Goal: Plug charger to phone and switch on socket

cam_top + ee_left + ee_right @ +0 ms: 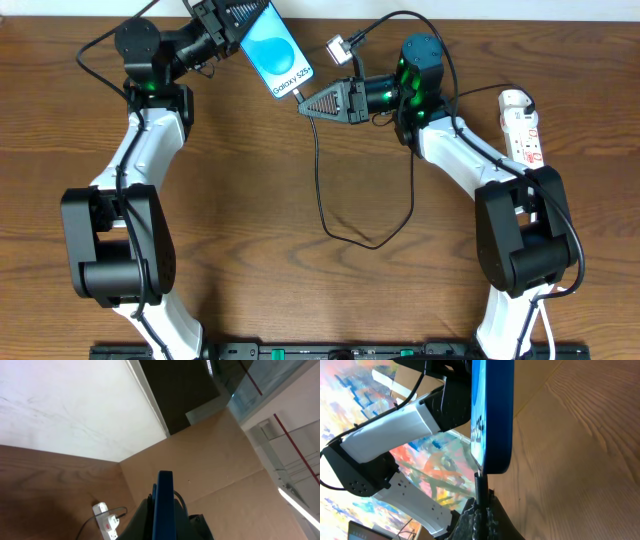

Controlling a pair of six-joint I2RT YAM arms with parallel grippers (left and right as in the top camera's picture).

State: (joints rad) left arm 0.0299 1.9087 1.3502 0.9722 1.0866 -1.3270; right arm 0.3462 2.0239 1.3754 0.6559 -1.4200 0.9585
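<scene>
Wooden table (250, 220), left claw (225, 22) clamping phone (275, 50), right claw (303, 103) pinching charger (318, 170) plug at its end, socket (522, 125) at right edge

We see the left gripper (232, 20) clamped on the upper end of the slim blue-screened smartphone (277, 52), which sits diagonally near the far edge of the brown wooden table (260, 200). The right gripper (304, 104) is pinched together, its tip at the phone's lower edge. From there the thin black charger cable (318, 180) drops and loops across the wood. The white elongated power strip (522, 125) lies well apart at the right.
</scene>
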